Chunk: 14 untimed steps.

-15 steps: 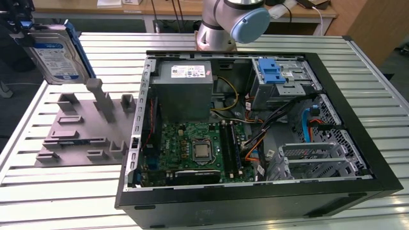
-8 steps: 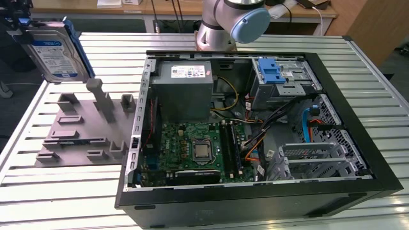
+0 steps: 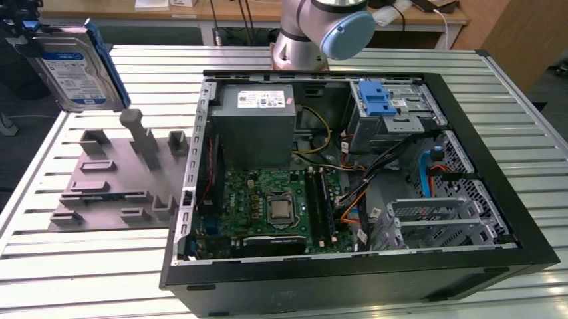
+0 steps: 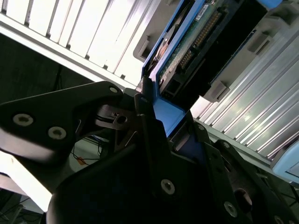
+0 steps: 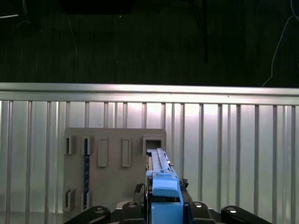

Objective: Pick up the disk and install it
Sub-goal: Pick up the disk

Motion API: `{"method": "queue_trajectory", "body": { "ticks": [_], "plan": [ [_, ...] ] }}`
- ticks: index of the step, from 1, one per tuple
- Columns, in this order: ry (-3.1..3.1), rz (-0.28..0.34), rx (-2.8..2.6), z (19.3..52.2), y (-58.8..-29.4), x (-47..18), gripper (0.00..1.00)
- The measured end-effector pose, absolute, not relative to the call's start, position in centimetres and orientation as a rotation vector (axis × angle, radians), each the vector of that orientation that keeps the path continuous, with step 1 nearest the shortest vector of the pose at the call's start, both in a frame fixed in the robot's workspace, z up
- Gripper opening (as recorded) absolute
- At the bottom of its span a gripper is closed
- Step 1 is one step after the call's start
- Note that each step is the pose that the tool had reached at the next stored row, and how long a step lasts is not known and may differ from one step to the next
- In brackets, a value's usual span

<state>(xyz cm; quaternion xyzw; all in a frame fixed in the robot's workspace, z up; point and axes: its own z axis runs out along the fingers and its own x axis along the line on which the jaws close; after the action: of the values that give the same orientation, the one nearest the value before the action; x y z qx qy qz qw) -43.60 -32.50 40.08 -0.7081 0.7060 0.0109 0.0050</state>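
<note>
gripper (image 4: 166,116): black fingers pinched on blue plastic rail of disk (image 3: 76,66).
disk: flat silver rectangle, hung beneath gripper.
fixture (image 3: 98,194): grey, slotted, below gripper.

This looks like a robotics lab set up for computer assembly. A slatted aluminium surface (image 3: 80,266) carries an opened desktop computer case (image 3: 355,286) with its motherboard (image 3: 257,199) bared, well apart from the fingers (image 4: 148,135). A grey slotted fixture plate (image 3: 106,189) lies below them. The robot arm's base (image 3: 302,40) stands at the surface's edge, with wooden desks (image 3: 239,10) beyond.
</note>
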Motion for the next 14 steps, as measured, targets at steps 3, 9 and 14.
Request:
{"method": "queue_trajectory", "body": {
  "ticks": [3,9,14],
  "plan": [
    [2.211,0.034,-2.217,40.3,-32.5,-43.6,0.36],
    [2.211,0.034,-2.217,40.9,-32.5,-43.6,0.36],
    [2.211,0.034,-2.217,41.4,-32.5,-43.6,0.36]
  ]
}}
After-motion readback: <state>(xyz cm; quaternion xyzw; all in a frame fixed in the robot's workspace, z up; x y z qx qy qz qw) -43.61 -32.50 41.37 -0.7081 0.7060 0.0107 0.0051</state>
